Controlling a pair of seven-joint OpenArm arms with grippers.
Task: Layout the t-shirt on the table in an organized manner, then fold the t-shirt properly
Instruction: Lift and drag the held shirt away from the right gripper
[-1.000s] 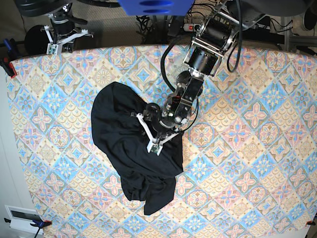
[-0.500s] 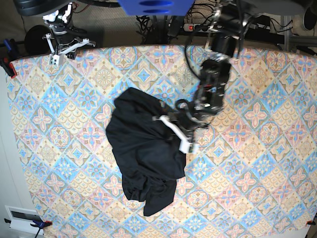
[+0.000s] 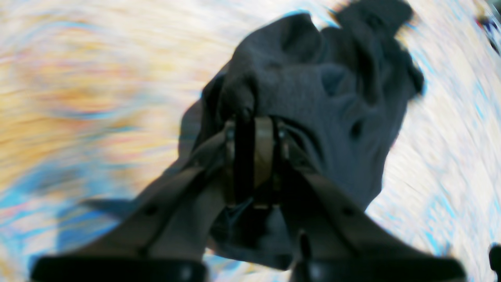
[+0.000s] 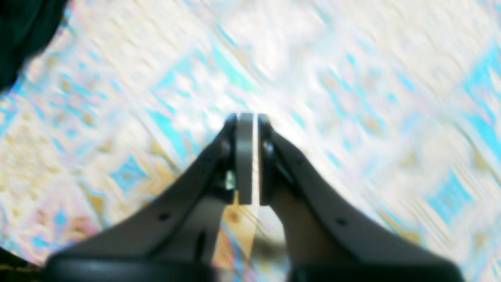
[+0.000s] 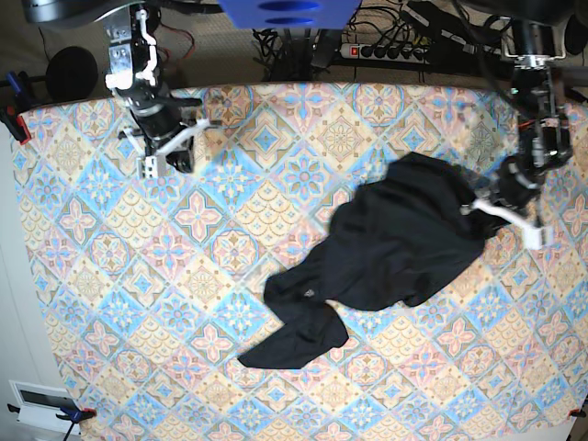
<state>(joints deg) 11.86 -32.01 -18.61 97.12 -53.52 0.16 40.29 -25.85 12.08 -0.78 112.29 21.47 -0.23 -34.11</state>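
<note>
Closest in, on the left wrist view: our left gripper [image 3: 252, 121] has its jaws pinched on a fold of the t-shirt [image 3: 313, 102], cloth bunched over and around the tips. Which part of the garment that is (hem, shoulder, sleeve) we cannot tell; the view is badly smeared.

Right wrist view: our right gripper [image 4: 247, 119] has its fingers [image 4: 244, 156] pressed together on nothing, patterned table [image 4: 352, 78] beneath, a dark scrap of cloth just at the upper left corner.

Base view: the t-shirt [image 5: 386, 253] lies crumpled, long axis diagonal, running from the left gripper [image 5: 501, 213] near the table's right edge down toward a trailing tail at lower centre. The right gripper [image 5: 165, 147] sits well apart at the far left corner of the table [image 5: 83, 276].

We judge the left arm far nearer; the right can reach the free end without crossing. Sleeves and collar are not distinguishable.
</note>
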